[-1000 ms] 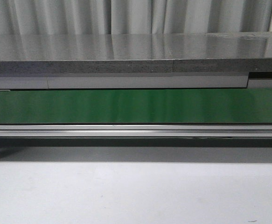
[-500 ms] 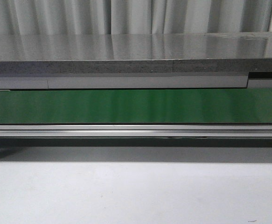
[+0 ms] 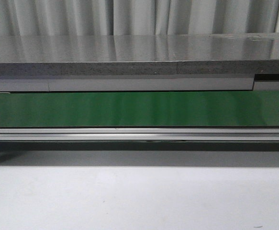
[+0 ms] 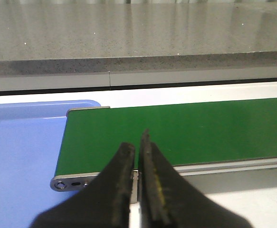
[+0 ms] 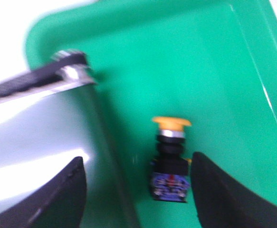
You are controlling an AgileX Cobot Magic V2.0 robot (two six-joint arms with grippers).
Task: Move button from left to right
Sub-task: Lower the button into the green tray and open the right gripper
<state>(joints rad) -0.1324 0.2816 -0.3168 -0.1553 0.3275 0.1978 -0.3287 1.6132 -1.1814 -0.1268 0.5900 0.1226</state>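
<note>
The button [image 5: 170,159], a yellow-orange cap on a black body with a bluish base, lies on its side in a green tray [image 5: 214,71] in the right wrist view. My right gripper [image 5: 138,190] is open above it; the button lies free between the fingers, close to one finger [image 5: 224,194]. My left gripper [image 4: 137,152] is shut and empty, over the near edge of the green conveyor belt [image 4: 200,130] at its end. Neither gripper nor the button shows in the front view.
A blue tray [image 4: 19,161] sits beside the belt's end. The belt [image 3: 139,109] spans the front view, with a grey stone counter [image 3: 129,52] behind it. The conveyor's shiny end frame [image 5: 43,128] overlaps the green tray's edge.
</note>
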